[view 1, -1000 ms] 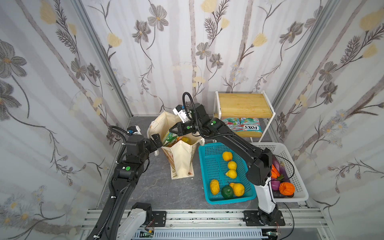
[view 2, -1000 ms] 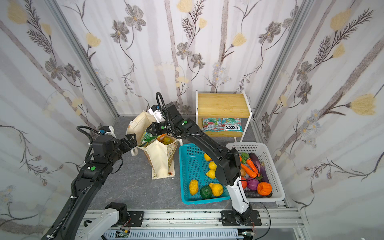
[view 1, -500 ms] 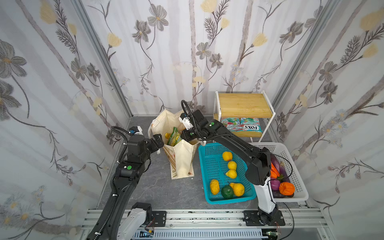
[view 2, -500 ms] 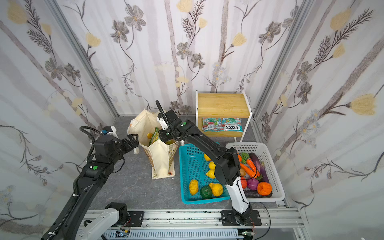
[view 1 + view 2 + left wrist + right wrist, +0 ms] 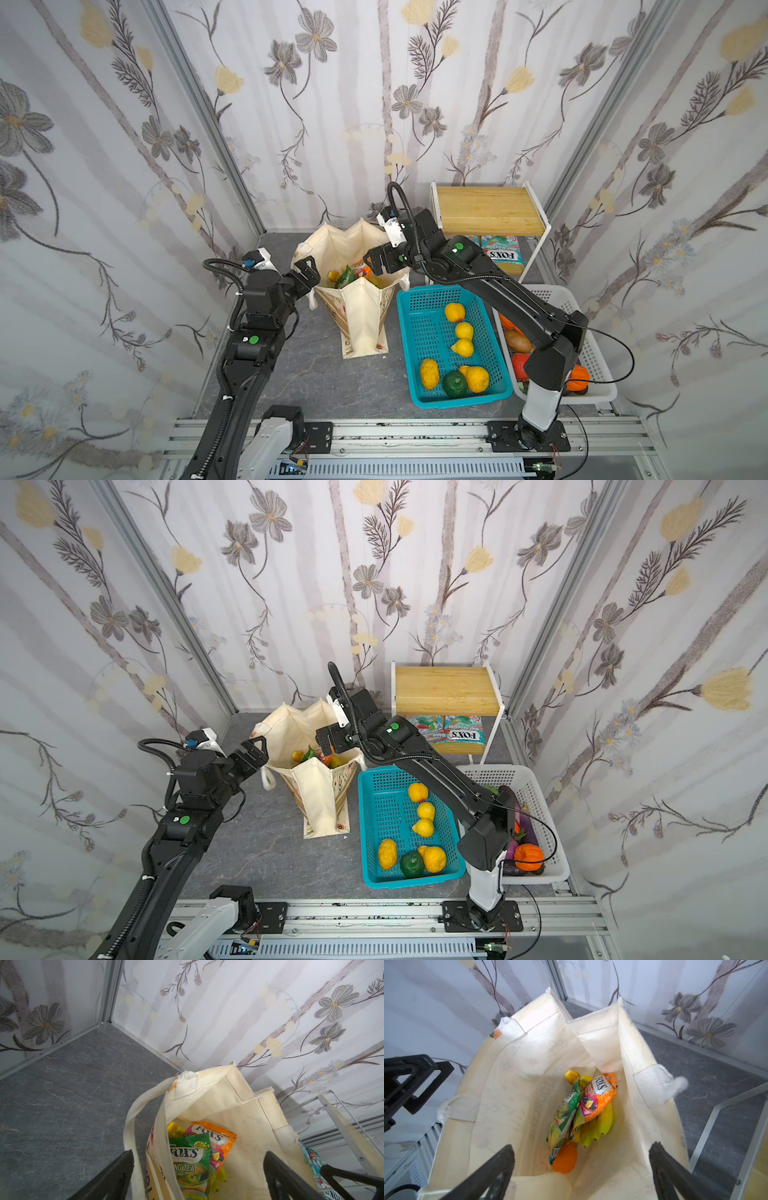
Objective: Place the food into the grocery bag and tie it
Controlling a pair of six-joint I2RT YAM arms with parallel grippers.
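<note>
Top view: tote, grey tabletop, floral walls.

You see the cream canvas tote standing upright on the worktop, mouth gaping and white handles flopped outward. Inside, the green candy packet and the orange-red candy packet lie side by side atop the banana bunch. The tangerine sits under the green packet's end, and the lemon sits by the packets' opposite ends.
</note>
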